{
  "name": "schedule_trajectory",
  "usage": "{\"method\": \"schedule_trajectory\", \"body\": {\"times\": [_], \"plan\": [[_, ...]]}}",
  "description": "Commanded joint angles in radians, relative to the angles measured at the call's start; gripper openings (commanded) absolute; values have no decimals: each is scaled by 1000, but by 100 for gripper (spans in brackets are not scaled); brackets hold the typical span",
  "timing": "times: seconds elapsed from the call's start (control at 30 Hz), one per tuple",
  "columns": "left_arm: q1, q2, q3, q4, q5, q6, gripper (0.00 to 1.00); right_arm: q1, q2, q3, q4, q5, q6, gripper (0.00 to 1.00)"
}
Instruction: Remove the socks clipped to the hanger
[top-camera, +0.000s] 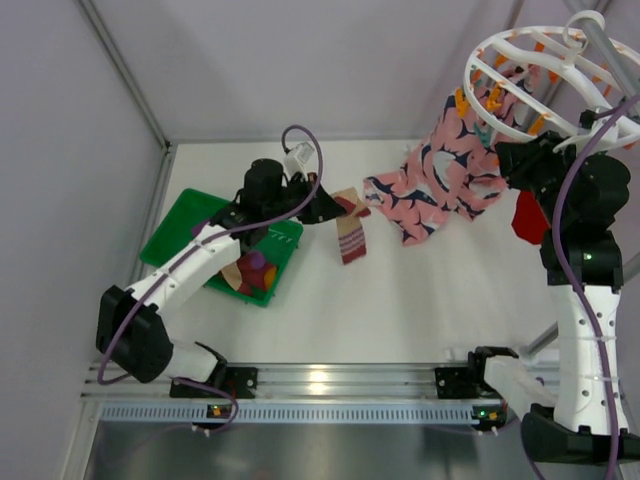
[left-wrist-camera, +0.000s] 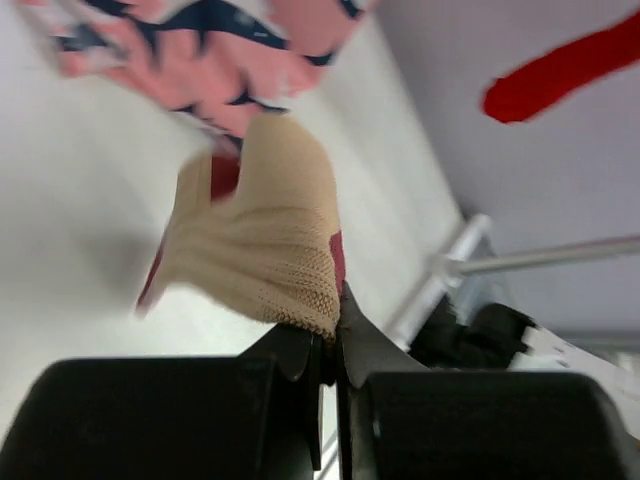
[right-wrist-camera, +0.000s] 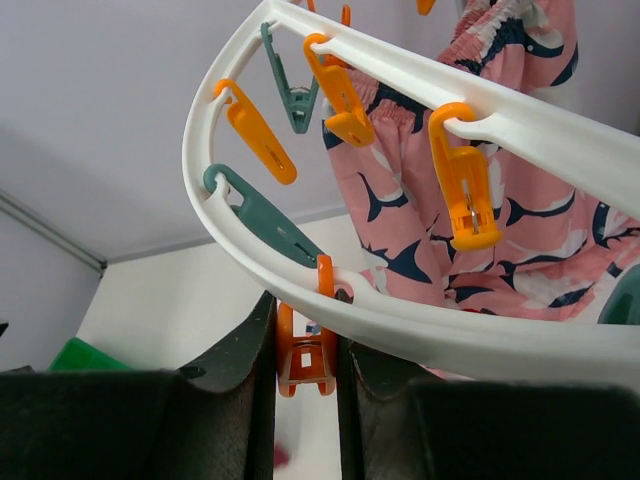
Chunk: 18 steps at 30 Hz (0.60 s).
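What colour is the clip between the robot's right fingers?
The clip is orange, seen best in the right wrist view.

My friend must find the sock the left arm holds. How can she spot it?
Start at the green bin on the table's left. Just right of it, the left gripper pinches a sock. It is tan ribbed knit with maroon patches, unlike the plain red sock by the hanger.

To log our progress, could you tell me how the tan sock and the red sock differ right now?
The tan sock is pinched in the left gripper, away from the hanger; the red sock hangs just below the hanger. The tan sock is knit with maroon patches; the red sock is plain. Both are soft fabric, hanging limp.
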Motion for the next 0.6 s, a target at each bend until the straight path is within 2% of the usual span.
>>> {"method": "schedule_trajectory", "body": {"times": [0.0, 0.13, 0.27, 0.37, 0.43, 0.57], "plan": [[9, -120, 51, -329, -346, 237, 0, 12, 4, 0, 23, -55, 10, 0], [14, -228, 10, -342, -446, 260, 0, 12, 5, -3, 17, -64, 6, 0], [12, -295, 37, -426, -540, 308, 0, 14, 13, -9, 28, -84, 14, 0], [15, -347, 48, -497, -667, 344, 0, 14, 20, -7, 23, -90, 17, 0], [20, -355, 50, -544, -740, 361, 0, 14, 16, -12, 23, -95, 17, 0], [60, -347, 42, -606, -781, 385, 0, 14, 7, -23, 28, -98, 14, 0]]}}
